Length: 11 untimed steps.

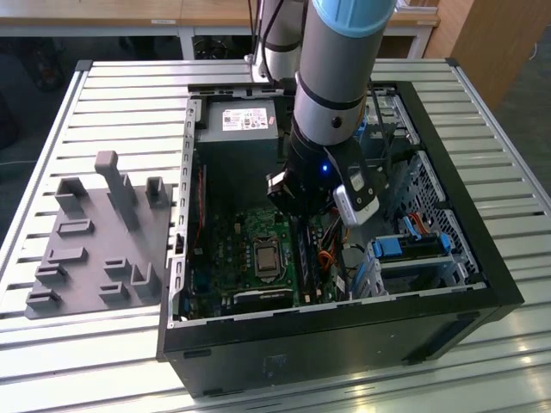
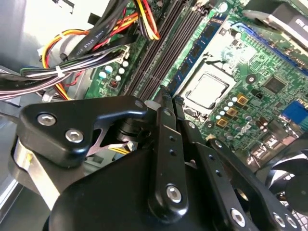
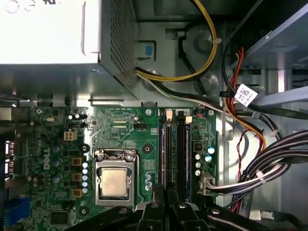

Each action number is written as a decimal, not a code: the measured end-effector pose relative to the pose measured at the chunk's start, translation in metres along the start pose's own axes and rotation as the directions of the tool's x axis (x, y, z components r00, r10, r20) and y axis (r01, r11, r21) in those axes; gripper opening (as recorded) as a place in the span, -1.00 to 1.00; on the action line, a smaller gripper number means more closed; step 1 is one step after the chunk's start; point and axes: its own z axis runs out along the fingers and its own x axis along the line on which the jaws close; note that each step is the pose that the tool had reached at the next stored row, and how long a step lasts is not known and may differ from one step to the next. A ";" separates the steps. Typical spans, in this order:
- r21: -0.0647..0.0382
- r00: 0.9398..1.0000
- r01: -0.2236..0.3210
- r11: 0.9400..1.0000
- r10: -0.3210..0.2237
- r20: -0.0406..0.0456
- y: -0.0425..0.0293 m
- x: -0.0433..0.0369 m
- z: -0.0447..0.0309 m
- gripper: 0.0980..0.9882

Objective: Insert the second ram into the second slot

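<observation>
While a grey robot arm with a pale blue joint cap (image 1: 340, 60) stands deep inside an open black desktop computer case (image 1: 344, 353), its black two-fingered gripper (image 2: 166, 98) hovers at the near end of the memory slots on the green motherboard (image 3: 120, 130). The fingers are drawn narrow, tips all but meeting. Nothing can be seen between them, and whether they bear on the stick below cannot be told.

The second ram (image 2: 198, 47), a thin, long blue circuit-board stick, stands on edge in the slot nearest the square silver processor socket (image 2: 207, 90). It lies directly ahead of the fingertips, with its near end just beside them. Its long axis runs straight away from the gripper along the row of black slots (image 2: 163, 48), in line with the fingers. In the first wrist view the stick (image 3: 162, 154) stretches from the fingertips toward the white latches (image 3: 168, 114) at the slots' far end. It looks to be in a slot already, though whether it is fully seated cannot be judged.

A bundle of black, red and yellow cables (image 2: 96, 33) hangs on the gripper's other side, away from the socket. Outside the case, well apart from the gripper, a grey moulded holder tray (image 1: 95, 232) sits on the slatted aluminium table (image 1: 129, 95).
</observation>
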 end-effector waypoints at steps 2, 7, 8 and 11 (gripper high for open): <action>0.000 1.000 0.000 1.000 0.000 0.000 -0.0001 -0.0004 0.0018 -0.91; 0.000 1.000 0.000 1.000 0.000 0.000 -0.0001 -0.0005 0.0040 -0.91; 0.000 1.000 0.000 1.000 0.000 0.000 -0.0002 -0.0007 0.0050 -0.91; 0.000 1.000 -0.001 1.000 0.001 0.000 -0.0003 -0.0039 0.0083 -0.91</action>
